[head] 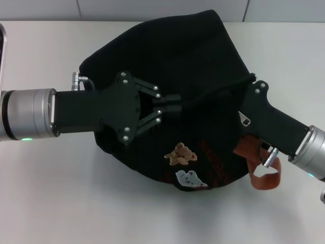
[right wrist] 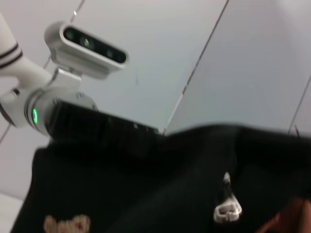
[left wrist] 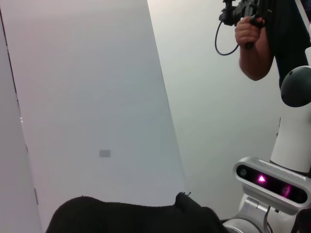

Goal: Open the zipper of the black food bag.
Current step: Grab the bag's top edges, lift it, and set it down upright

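Note:
The black food bag [head: 172, 56] lies slumped on the white table, its bear patch [head: 180, 154], white patch [head: 189, 178] and red lettering facing me. My left gripper [head: 173, 104] reaches in from the left, shut on a fold of fabric at the bag's middle. A taut ridge runs from there to my right gripper [head: 255, 85], which rests against the bag's right side with its fingers hidden. The zipper's silver pull tab [head: 245, 119] hangs free beside the right gripper's body; the right wrist view shows the pull tab [right wrist: 227, 209] dangling on the bag [right wrist: 146, 194].
A rust-brown strap handle [head: 265, 175] loops out under my right arm. A grey object's edge [head: 2, 46] shows at the table's far left. In the left wrist view a person's hand [left wrist: 250, 36] holds a device beyond the bag [left wrist: 131, 218].

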Available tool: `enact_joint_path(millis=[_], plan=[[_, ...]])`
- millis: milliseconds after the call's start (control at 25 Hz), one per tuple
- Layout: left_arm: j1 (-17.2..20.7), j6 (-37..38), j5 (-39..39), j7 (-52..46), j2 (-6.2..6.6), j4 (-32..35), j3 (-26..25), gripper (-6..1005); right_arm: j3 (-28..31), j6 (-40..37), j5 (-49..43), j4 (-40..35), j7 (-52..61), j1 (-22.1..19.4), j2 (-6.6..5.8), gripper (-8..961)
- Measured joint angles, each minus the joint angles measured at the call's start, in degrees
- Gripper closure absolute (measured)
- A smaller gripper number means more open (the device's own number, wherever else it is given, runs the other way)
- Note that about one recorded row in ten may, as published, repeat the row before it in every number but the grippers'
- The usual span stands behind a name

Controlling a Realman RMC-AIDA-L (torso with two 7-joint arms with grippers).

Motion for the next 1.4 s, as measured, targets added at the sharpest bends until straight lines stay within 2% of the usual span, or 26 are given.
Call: enact_joint_path(millis=[400,680,1120,1320,1400], plan=[[1.14,0.21,-0.15,0.0,0.31,0.25,-0.51,927,0.1,3.43,0.26,-1.59,0.0,-1.97,-0.02,956],[1.1,0.21,-0.13,0.57,0.33,0.18,-0.66,927,-0.17,1.38,0.14,-1.59,-0.29,-2.36,-0.02,954],[1.05,0.2,-0.06,0.71,0.2,0.08,-0.39,926,-0.55,-0.47,-0.02,0.79,-4.41,-1.75,0.12,799],[0.87,0.19,0.13,0.71,0.09,0.0,-0.35,926,-0.6,0.68,-0.04,1.94,-4.45,-0.64,0.15,607],[0.73,0.19,0.23,0.71,0.03,0.0,-0.24,926,-0.62,0.79,-0.09,2.3,-4.58,0.01,0.15,585]])
